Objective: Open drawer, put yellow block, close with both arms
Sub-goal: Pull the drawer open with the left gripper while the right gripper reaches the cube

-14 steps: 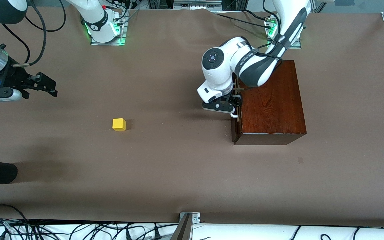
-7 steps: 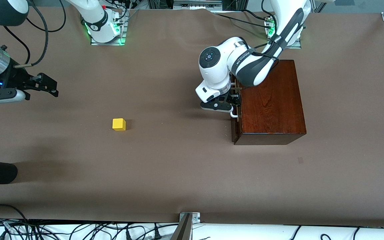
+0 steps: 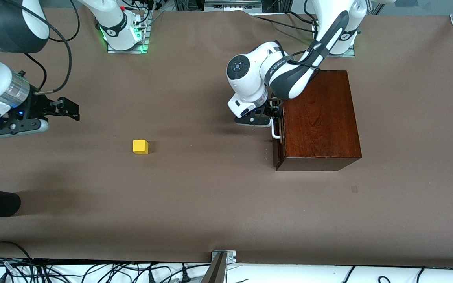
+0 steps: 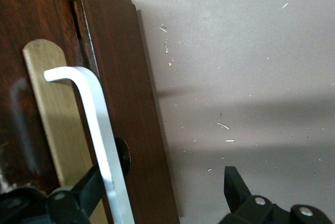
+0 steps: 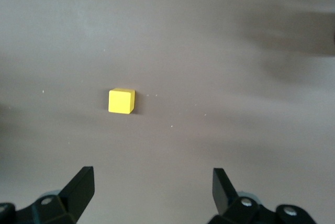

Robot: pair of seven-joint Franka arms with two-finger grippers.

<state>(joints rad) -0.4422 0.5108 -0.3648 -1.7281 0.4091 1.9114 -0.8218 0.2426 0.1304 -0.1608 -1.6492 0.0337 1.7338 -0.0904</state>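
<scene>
Left gripper (image 3: 272,114) sits at the drawer (image 3: 277,133) front, its fingers (image 4: 84,198) spread wide with one tucked between the white handle (image 4: 99,130) and the dark panel, not yet clamped on the bar. That drawer looks shut, flush in the wooden box (image 3: 317,120) at the left arm's end of the table. To do this step well, I would close squarely on the bar's middle and pull straight out along the slide, keeping the wrist level so the box does not drag or twist. Right gripper (image 3: 69,108), fingers (image 5: 78,187) apart, hangs over bare table toward the right arm's end, with the yellow block (image 3: 140,146) resting nearer the front camera, well apart from the box.
</scene>
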